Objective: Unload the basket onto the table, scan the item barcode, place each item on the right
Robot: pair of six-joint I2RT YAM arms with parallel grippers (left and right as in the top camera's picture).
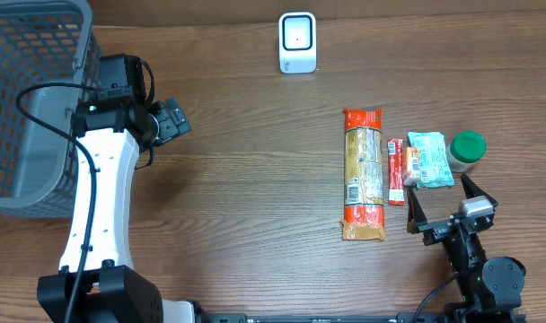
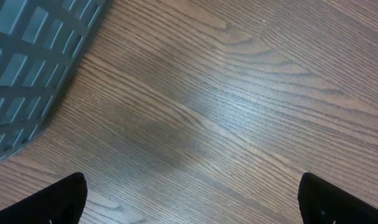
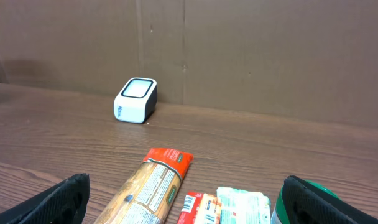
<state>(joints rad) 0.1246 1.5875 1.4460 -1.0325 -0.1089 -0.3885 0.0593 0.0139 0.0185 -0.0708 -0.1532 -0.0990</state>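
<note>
Several items lie in a row at the right of the table: a long pasta packet (image 1: 364, 174) with orange-red ends, a small red packet (image 1: 396, 170), a teal and white packet (image 1: 430, 159) and a green-lidded jar (image 1: 466, 150). The white scanner (image 1: 297, 42) stands at the far edge. My right gripper (image 1: 439, 190) hangs open just in front of the teal packet, holding nothing. In the right wrist view the pasta packet (image 3: 148, 193), red packet (image 3: 196, 208), teal packet (image 3: 242, 205) and scanner (image 3: 135, 99) lie ahead. My left gripper (image 1: 176, 124) is open over bare wood at the left.
A grey mesh basket (image 1: 30, 108) fills the far left corner, right behind the left arm; its wall (image 2: 27, 50) shows in the left wrist view. A brown cardboard wall (image 3: 251, 50) stands behind the scanner.
</note>
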